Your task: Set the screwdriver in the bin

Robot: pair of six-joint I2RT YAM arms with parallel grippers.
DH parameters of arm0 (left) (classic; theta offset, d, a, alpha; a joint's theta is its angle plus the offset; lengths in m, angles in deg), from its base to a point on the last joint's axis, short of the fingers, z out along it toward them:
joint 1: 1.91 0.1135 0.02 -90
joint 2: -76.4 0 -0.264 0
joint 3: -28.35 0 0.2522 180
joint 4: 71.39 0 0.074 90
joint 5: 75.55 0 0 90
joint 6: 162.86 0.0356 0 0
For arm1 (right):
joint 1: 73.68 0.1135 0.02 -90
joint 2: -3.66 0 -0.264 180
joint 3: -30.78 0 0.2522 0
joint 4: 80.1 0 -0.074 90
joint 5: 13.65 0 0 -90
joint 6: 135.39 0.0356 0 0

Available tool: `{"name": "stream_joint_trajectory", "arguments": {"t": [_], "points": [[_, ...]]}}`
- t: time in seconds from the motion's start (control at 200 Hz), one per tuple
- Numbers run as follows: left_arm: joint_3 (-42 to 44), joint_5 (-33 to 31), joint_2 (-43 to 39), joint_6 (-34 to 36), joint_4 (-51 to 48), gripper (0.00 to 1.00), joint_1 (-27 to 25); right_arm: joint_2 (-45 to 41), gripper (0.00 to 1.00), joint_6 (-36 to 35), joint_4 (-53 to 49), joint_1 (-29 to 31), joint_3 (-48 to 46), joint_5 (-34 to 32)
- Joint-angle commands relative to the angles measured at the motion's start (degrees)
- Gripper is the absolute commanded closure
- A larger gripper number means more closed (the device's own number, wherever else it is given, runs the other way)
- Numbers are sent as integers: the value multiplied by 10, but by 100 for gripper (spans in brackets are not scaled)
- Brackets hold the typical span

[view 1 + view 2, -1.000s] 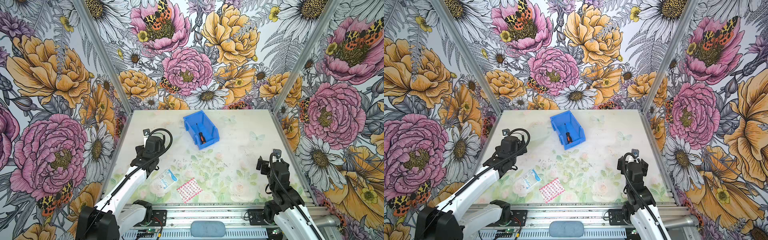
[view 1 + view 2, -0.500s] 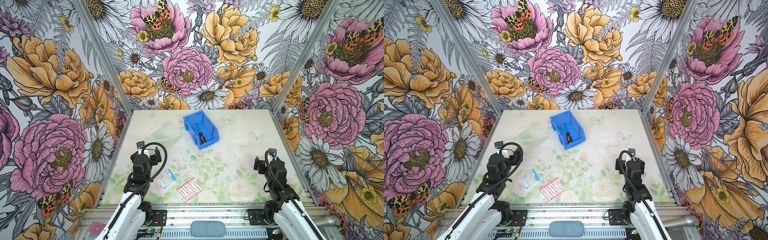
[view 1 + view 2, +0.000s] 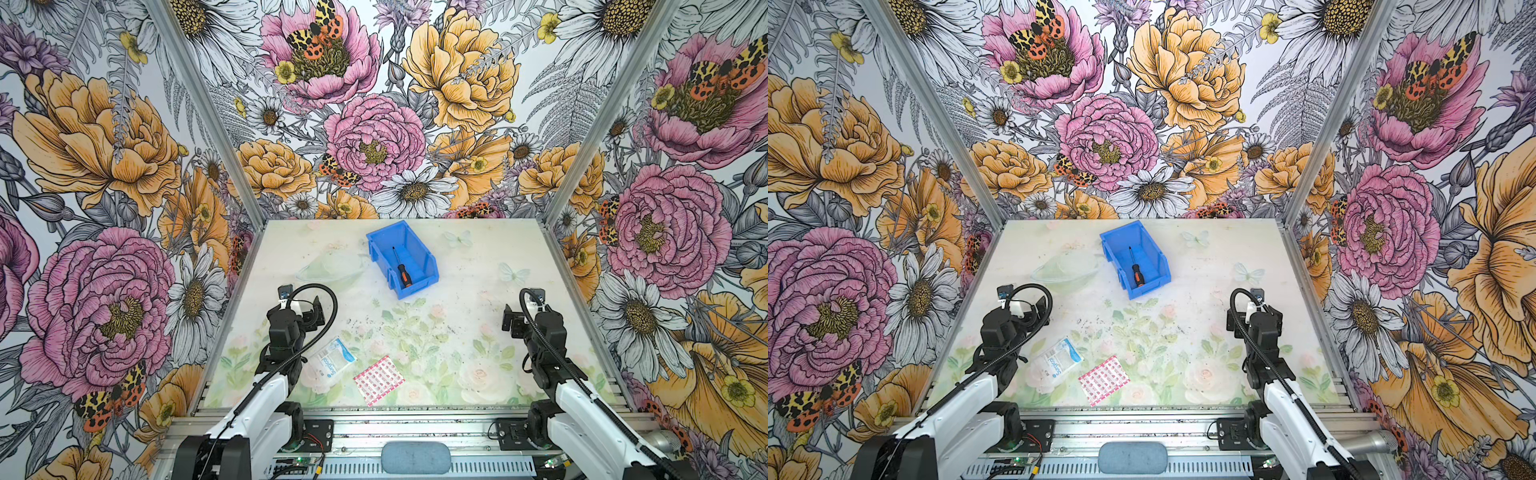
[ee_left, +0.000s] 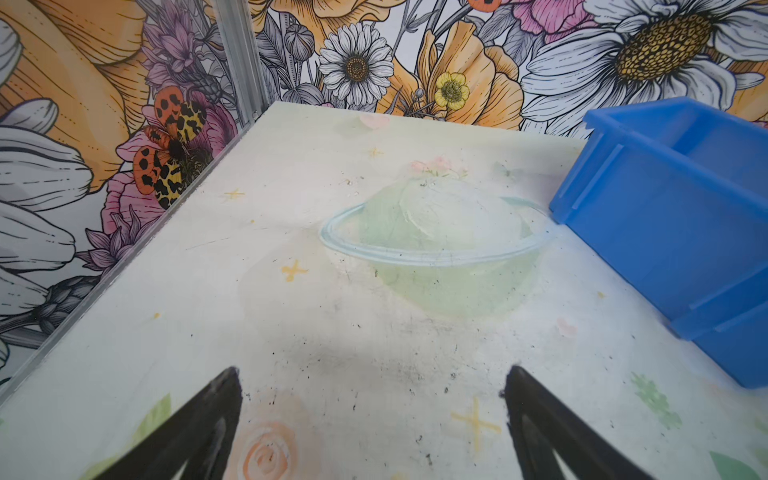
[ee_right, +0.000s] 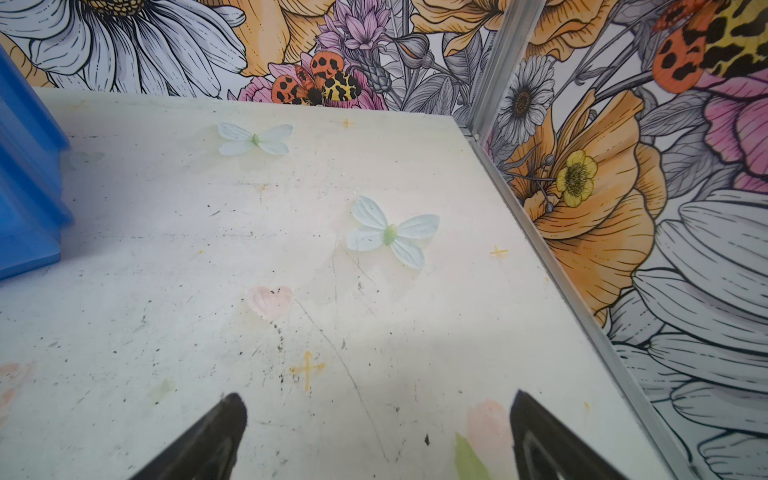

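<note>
The screwdriver (image 3: 402,270) (image 3: 1135,270), black handle with an orange end, lies inside the blue bin (image 3: 424,254) (image 3: 1156,251) at the back middle of the table, its shaft pointing to the rear. My left gripper (image 3: 309,311) (image 3: 1034,309) hovers at the front left, well short of the bin, open and empty; in the left wrist view its jaws (image 4: 372,370) stand wide apart over bare table, with the bin (image 4: 665,232) ahead to one side. My right gripper (image 3: 515,322) (image 3: 1250,318) (image 5: 378,395) rests at the front right, open and empty. A bin corner (image 5: 25,178) shows in the right wrist view.
A white and blue gauze packet (image 3: 332,359) and a pink patterned packet (image 3: 379,380) lie near the front edge between the arms. Flowered walls close in the table on the left, right and back.
My left arm has drawn back a little towards the front left. The right arm shifted only slightly. The screwdriver stayed in the bin.
</note>
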Motion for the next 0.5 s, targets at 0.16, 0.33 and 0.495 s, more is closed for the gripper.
{"name": "stream_joint_trajectory", "arguments": {"t": [0.16,0.33,0.495], "points": [[-45,39,112,21,140,1,23,107,0,-12,124,-19,35,30],[-71,52,174,20,185,1,33,184,0,-12,182,-30,59,52],[-105,72,239,20,218,1,42,265,0,-14,245,-39,91,75]]}}
